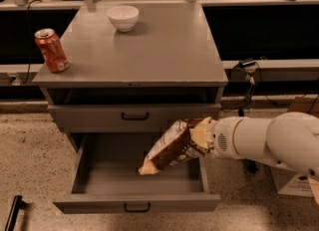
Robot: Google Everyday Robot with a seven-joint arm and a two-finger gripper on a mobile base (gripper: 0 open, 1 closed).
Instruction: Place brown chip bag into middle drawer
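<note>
The brown chip bag (pixel 172 148) hangs tilted, its lower pale end down to the left, over the right half of the open middle drawer (pixel 109 175). This drawer is the grey cabinet's middle one, pulled out, with a small black handle (pixel 136 207). My gripper (pixel 202 134) reaches in from the right on a white arm (pixel 259 140) and is shut on the bag's upper right end. The bag's lower tip is just above the drawer floor; whether it touches I cannot tell.
The grey drawer one tier higher (pixel 134 116) is closed. On the cabinet top (pixel 159 51) stand a red soda can (pixel 51 50) at the left edge and a white bowl (pixel 122 17) at the back. A cardboard box (pixel 299 185) sits on the floor at right.
</note>
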